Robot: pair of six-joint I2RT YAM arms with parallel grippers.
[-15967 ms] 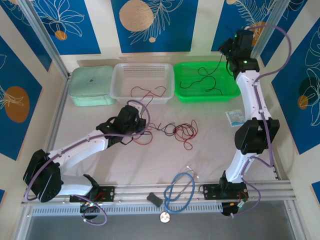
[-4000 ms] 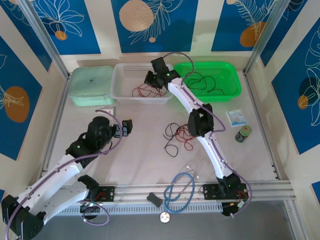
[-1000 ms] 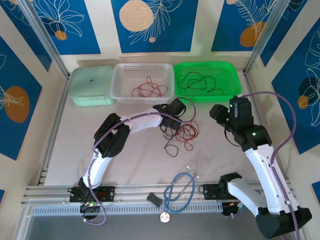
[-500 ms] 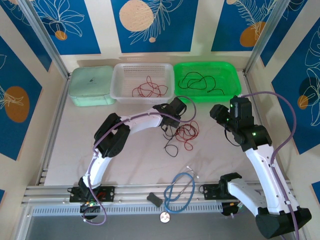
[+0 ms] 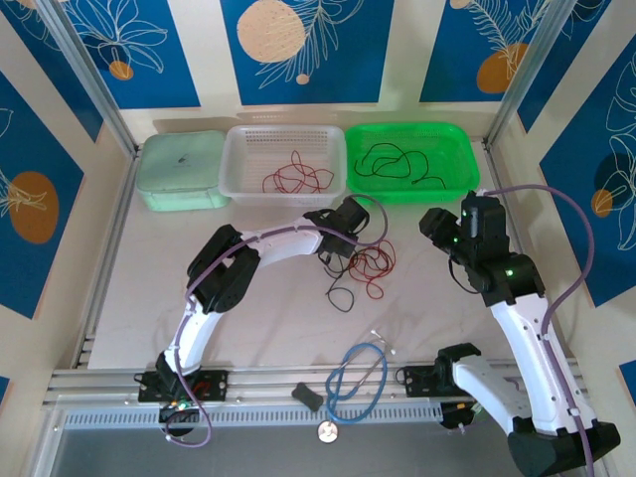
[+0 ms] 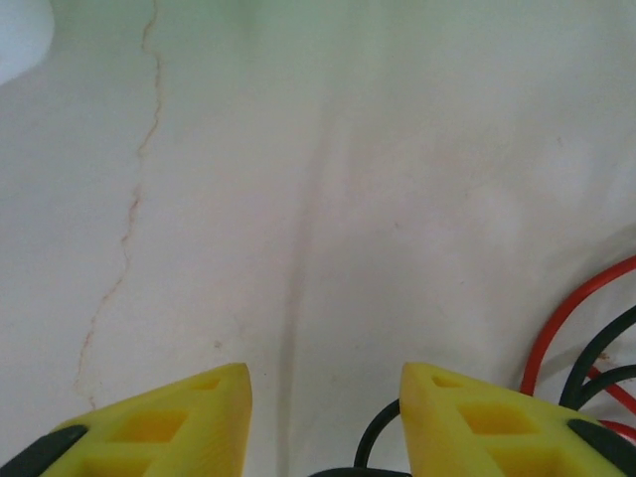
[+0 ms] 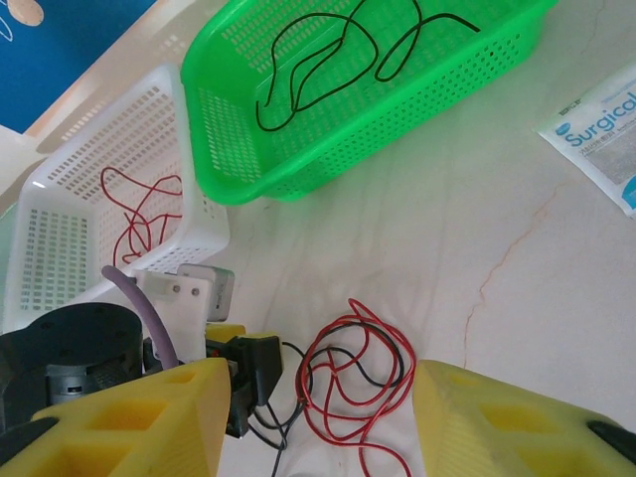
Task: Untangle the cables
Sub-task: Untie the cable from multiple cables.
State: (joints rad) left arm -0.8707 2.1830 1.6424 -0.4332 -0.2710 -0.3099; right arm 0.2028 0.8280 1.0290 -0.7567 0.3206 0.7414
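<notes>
A tangle of thin red and black cables lies mid-table, with a black loop trailing toward me. My left gripper sits low at the tangle's left edge. In the left wrist view its jaws stand open on the tabletop, and a black cable curves up between them beside the right finger. A red strand runs off to the right. My right gripper hovers open above the table to the right of the tangle, holding nothing.
Red cables lie in the white basket and a black cable in the green basket at the back. A pale green lidded box stands at back left. A blue looped tube lies near the front rail. A surgical packet lies at the right.
The left gripper has moved over to the tangle's left edge, and the right arm has shifted slightly to the right.
</notes>
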